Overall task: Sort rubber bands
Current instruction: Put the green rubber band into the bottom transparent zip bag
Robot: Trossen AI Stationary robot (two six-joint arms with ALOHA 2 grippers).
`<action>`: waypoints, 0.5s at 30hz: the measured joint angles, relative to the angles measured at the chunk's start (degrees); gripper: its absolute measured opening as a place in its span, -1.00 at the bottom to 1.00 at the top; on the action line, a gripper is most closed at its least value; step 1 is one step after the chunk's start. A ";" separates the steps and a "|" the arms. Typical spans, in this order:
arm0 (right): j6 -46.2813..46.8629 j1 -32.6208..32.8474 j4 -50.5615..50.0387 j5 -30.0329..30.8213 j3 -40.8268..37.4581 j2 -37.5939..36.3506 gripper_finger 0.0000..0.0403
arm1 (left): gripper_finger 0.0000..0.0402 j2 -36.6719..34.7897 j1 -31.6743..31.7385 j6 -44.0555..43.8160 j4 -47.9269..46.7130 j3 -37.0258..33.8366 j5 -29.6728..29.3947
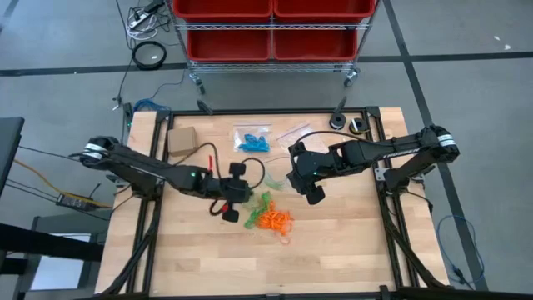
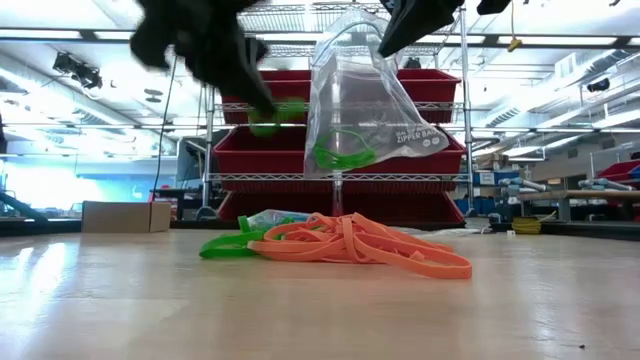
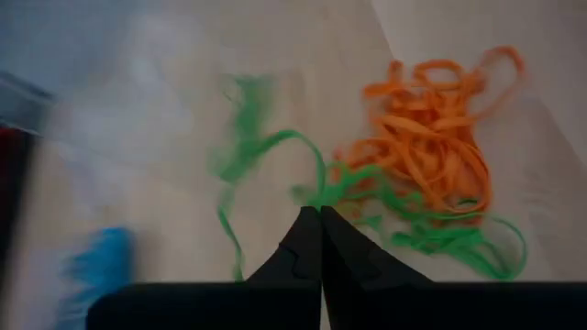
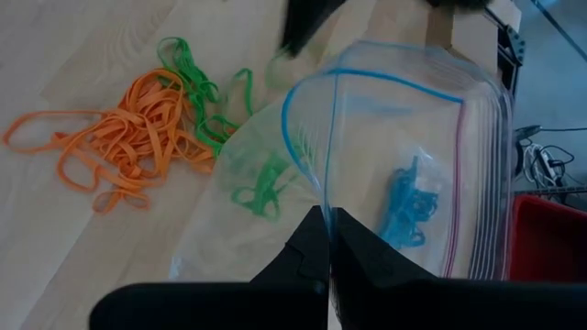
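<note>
Left gripper carries a green band toward the open bag held up by the right gripper.

The left gripper (image 1: 236,193) has its fingers pressed together on a thin green rubber loop (image 2: 275,115), lifted off the table just left of the clear plastic zip bag (image 2: 365,110). The right gripper (image 1: 306,185), fingers together, pinches the bag's rim, mouth up, green bands (image 2: 343,152) already inside. The bag lies to the right of the left fingers. The orange and green heap of rubber bands (image 1: 271,218) sits on the wooden table (image 1: 333,258), nearer than both grippers.
</note>
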 joint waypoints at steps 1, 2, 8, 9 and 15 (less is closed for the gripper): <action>-0.16 0.00 0.10 0.00 0.00 0.00 -1.00 | -0.99 -1.03 -0.29 0.47 -2.43 1.66 -1.14; -0.18 0.00 0.18 0.00 0.00 0.00 -1.00 | -0.99 -1.92 -0.57 1.01 -3.99 3.35 -2.08; -0.26 0.00 0.56 0.02 0.02 0.00 -1.00 | -1.00 -5.73 -1.40 6.85 -5.81 12.71 -4.85; -0.29 0.00 0.88 0.02 0.02 0.00 -1.00 | -1.00 -5.79 -1.36 8.04 -5.74 14.24 -4.93; -0.31 0.02 1.26 0.04 0.02 0.00 -1.00 | -1.00 -5.35 2.54 13.74 2.55 18.99 2.17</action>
